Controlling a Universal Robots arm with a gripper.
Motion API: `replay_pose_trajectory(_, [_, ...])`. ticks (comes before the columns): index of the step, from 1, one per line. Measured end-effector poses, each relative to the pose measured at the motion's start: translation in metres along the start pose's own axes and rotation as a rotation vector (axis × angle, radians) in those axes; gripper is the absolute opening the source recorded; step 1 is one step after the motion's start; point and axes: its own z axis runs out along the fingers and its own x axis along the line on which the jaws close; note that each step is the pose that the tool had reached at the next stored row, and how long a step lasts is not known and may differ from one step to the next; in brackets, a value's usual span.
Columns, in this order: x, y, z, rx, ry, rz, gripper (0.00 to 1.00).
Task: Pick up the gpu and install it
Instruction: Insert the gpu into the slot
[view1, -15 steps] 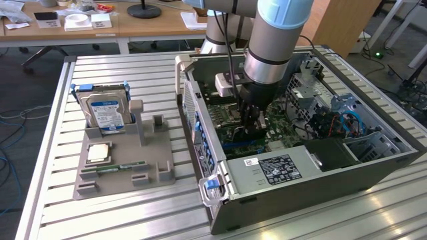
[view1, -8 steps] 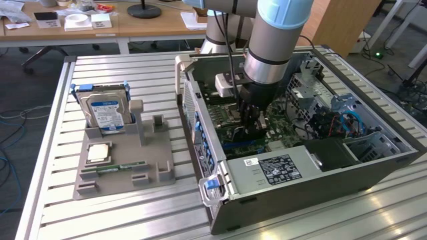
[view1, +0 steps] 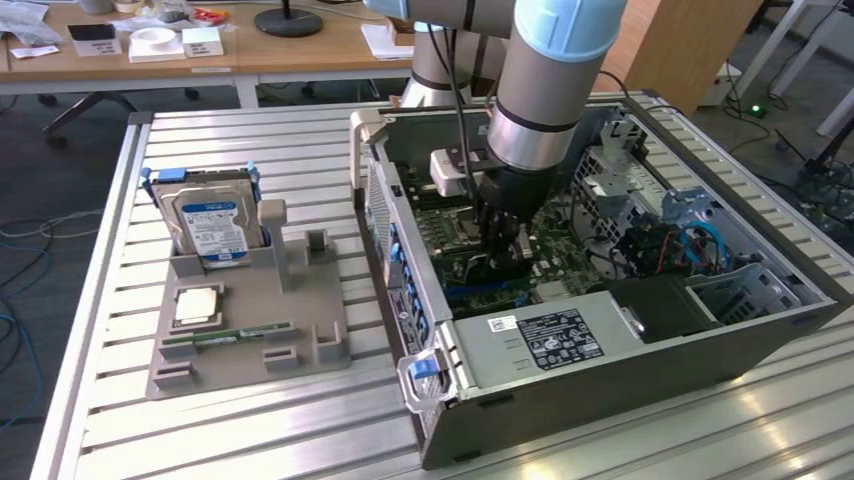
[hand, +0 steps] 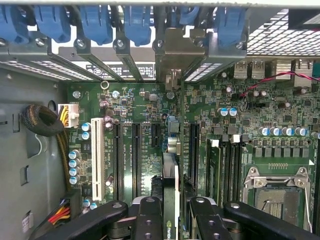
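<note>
Right, the thin, dark-edged gpu (hand: 170, 172) is edge-on to my wrist camera, pinched between the black fingers (hand: 148, 215) of the claw (hand: 173, 205), which is narrowed onto the card. It stands upright over the green motherboard (hand: 150, 100), among the long black expansion slots (hand: 136, 155); whether it has met a slot, I cannot tell. Beyond it, blue plastic clips (hand: 95, 22) line the rear wall. From outside, I see the grey robot arm (view1: 534, 130) reaching down into the open grey computer case (view1: 641, 350) on the slatted metal counter (view1: 267, 430). A silver hard drive with blue-white label (view1: 214, 228) stands in a grey holder (view1: 254, 350), well apart.
</note>
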Motion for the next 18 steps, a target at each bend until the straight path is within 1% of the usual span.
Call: replay_pose_trajectory(18, [0.0000, 0.0001, 0.0010, 0.0000, 0.0000, 0.000, 0.26])
